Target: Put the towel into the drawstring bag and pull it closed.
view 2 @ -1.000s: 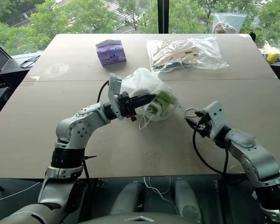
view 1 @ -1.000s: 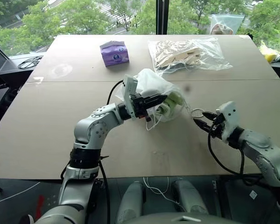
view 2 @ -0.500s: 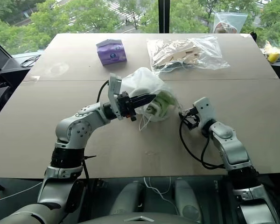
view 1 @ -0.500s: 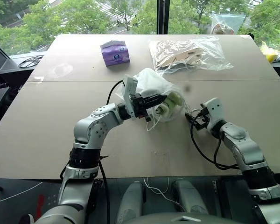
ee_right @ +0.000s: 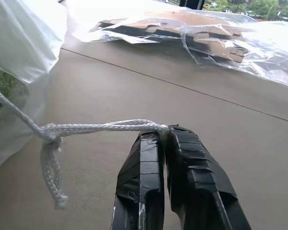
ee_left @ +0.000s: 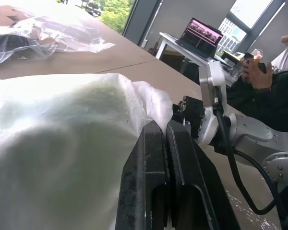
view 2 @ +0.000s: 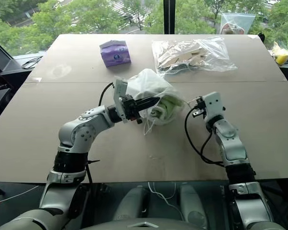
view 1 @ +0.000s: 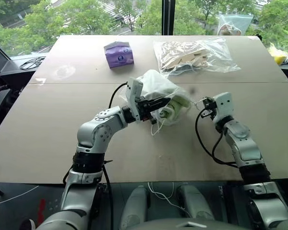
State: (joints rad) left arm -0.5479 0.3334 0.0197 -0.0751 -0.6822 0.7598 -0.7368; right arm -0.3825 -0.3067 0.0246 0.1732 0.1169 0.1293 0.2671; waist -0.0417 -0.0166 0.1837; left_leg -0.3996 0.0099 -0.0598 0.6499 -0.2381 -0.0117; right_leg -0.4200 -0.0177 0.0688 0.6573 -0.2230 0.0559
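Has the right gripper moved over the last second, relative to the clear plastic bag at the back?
Yes. The right gripper moved away from the table's near edge, toward the clear plastic bag, and now pinches the drawstring cord.

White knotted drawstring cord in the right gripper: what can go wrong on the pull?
1. The right gripper pinches the white drawstring cord only at its fingertips, so it could slip out.
2. The left gripper holds the thin white drawstring bag by a fold; the fabric may slide, dragging the light-green towel along.
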